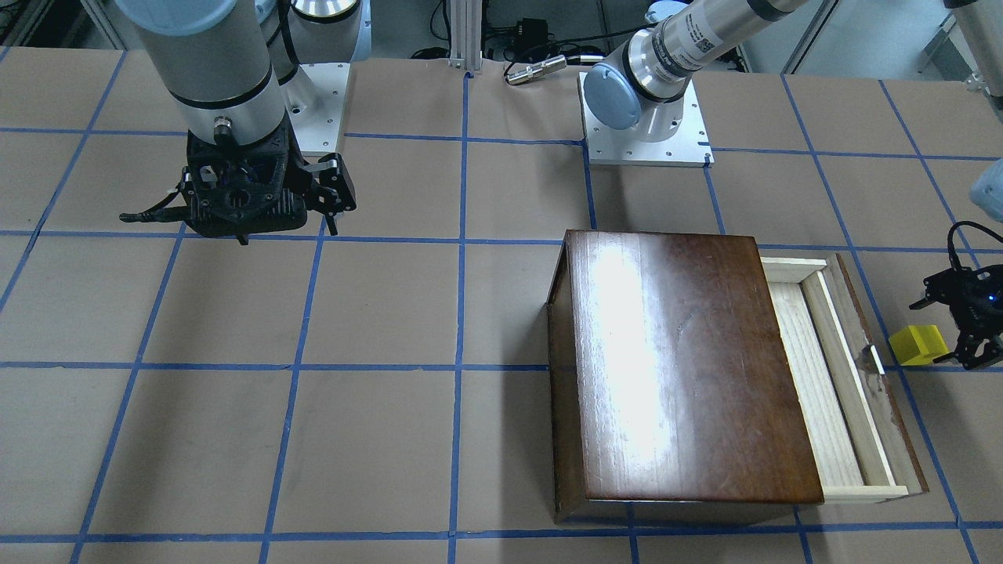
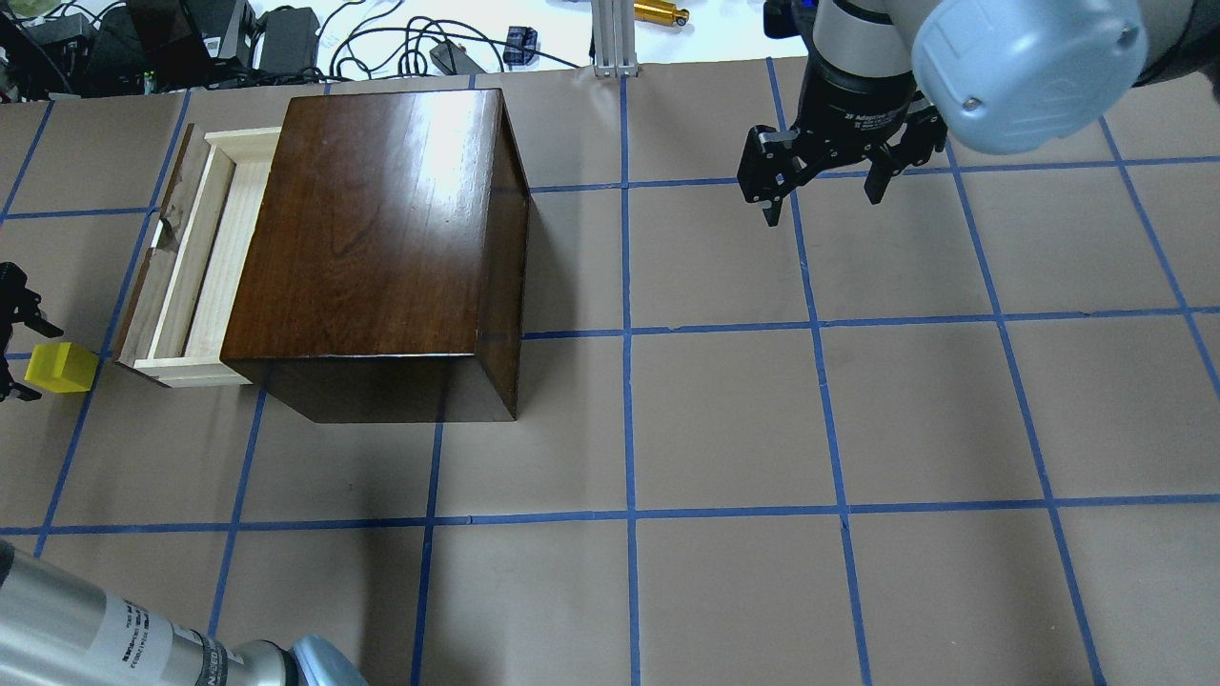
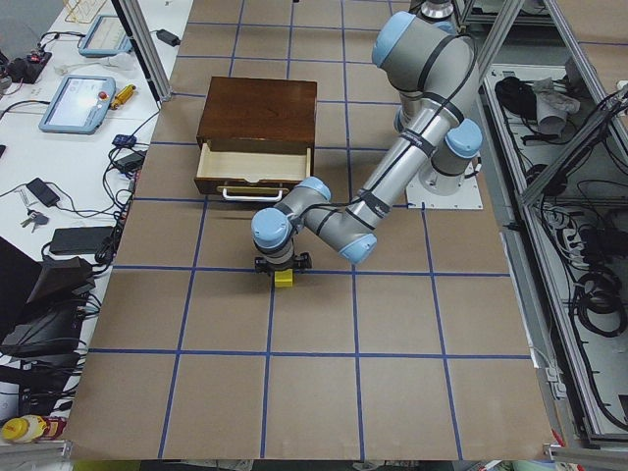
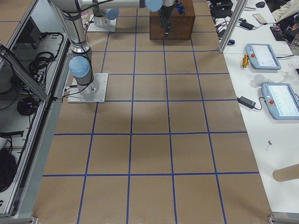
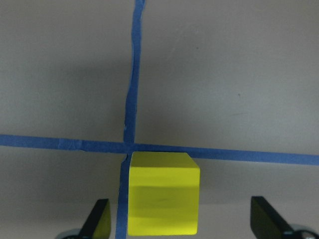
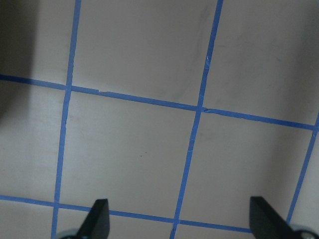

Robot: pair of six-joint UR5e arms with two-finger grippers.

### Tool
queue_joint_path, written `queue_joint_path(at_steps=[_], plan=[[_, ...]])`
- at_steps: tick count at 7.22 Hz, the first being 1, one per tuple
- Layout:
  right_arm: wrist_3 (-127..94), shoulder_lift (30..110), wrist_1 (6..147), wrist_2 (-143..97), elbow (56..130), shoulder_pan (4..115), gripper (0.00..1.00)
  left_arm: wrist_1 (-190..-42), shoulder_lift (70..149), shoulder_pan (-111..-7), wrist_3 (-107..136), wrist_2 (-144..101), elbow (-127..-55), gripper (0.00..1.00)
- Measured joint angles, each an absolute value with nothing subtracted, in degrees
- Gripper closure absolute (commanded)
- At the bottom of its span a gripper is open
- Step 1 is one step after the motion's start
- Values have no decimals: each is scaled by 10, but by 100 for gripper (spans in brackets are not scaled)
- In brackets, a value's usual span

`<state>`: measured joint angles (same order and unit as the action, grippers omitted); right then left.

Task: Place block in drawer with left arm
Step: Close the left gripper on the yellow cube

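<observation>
The yellow block [image 5: 162,194] sits on the paper table on a blue tape crossing. My left gripper [image 5: 182,221] is open around it, and the block lies nearer one finger [image 5: 98,219] without visible contact. In the overhead view the block [image 2: 62,367] is just off the near corner of the open drawer [image 2: 205,248], with the left gripper [image 2: 13,341] at the frame's left edge. The drawer's pale wood inside is empty and sticks out of the dark brown box [image 2: 381,229]. My right gripper [image 2: 822,195] is open and empty, hovering far to the right.
Blue tape lines grid the brown table. The drawer's dark front panel and handle [image 1: 876,359] face the block [image 1: 918,345]. The left arm's base plate [image 1: 646,145] is behind the box. Cables and gear lie beyond the far table edge [image 2: 381,38].
</observation>
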<state>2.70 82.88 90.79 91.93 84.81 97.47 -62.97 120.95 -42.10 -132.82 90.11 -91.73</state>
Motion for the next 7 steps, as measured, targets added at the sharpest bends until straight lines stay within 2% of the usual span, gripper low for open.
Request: queue_joint_path(at_steps=[3, 4, 7], plan=[[27, 829, 908, 919, 848, 975, 0, -615, 1223, -422, -1333, 902, -918, 0], [27, 829, 908, 919, 848, 975, 0, -614, 1224, -422, -1334, 902, -919, 5], [27, 829, 908, 919, 848, 975, 0, -612, 1226, -423, -1347, 900, -919, 80]])
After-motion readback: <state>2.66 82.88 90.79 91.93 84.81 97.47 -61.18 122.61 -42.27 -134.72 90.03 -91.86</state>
